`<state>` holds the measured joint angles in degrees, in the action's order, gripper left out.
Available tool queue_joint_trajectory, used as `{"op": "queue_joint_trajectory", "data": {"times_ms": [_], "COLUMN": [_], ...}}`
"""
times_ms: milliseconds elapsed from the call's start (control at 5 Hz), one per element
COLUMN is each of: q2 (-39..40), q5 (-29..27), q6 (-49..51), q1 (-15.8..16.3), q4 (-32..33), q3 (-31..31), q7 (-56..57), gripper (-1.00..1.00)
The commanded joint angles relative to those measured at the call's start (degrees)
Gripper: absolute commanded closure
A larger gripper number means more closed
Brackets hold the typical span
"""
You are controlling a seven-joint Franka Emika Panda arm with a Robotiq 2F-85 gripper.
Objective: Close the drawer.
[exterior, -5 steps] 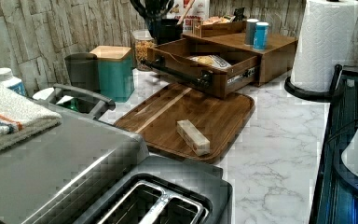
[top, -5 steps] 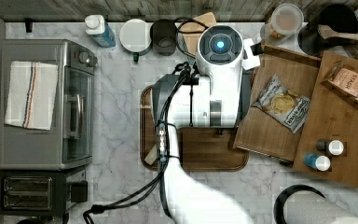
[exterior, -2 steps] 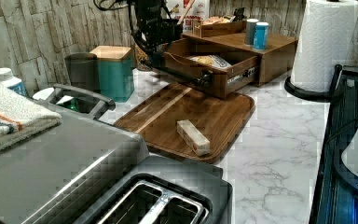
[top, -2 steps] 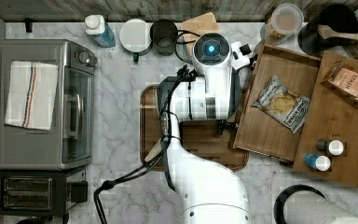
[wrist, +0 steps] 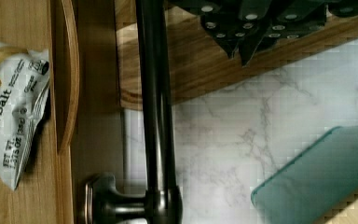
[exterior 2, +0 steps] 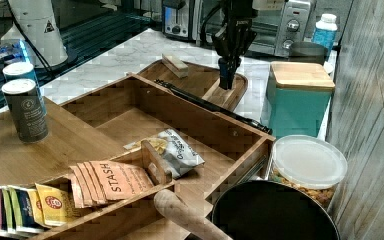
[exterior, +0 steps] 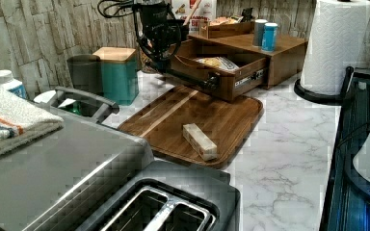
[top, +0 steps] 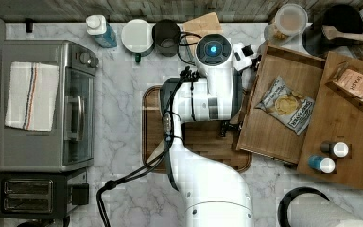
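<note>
Drawer: the drawer point(top: 283, 90) stands pulled out from its cabinet point(top: 354, 137), open toward 9 o'clock in the top view, tilted a little; in the left view point(exterior: 221, 72) it juts over the far edge of the tray.
Handle: a dark metal bar point(wrist: 154, 102) runs along the drawer's front on a round post; in the right view point(exterior 2: 205, 106) it lies along the front wall.
Contents: a chip bag point(top: 286, 104) lies flat in the drawer; the wrist view reads "Sea Salt" on it point(wrist: 9, 102).
Gripper: the gripper point(exterior 2: 226, 80) hangs just in front of the drawer's front, above the tray's end; in the left view point(exterior: 161, 61) it sits close beside the handle's far end, contact not clear.
Fingers: dark, pointing down in the right view point(exterior 2: 225, 75); clenched or released, I cannot tell.
Tray: the dark round-cornered tray point(exterior: 207, 120) lies on the marble surface point(top: 123, 118) at 9 o'clock of the drawer in the top view, with a small block point(exterior: 200, 141) resting on it.
Canister: a teal one with a wooden lid point(exterior 2: 300, 97) stands near the handle's end.
</note>
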<state>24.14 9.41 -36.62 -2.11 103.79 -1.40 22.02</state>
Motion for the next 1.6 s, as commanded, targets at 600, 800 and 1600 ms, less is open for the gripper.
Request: {"op": "queue_joint_trajectory", "data": {"times_ms": [600,800,1600], "q2": [-0.03,-0.23,0.86], "q5": [-2.77,-4.27,-5.45], "q6": [-5.2,-7.27,-6.85], "q1": [-4.2,-3.69,-7.56], "q4": [3.69,6.0,2.47], "q3": [0.07,-0.81,-1.86], "q7": [9.28,8.72,11.92], "gripper": [1.0,1.0,1.0]}}
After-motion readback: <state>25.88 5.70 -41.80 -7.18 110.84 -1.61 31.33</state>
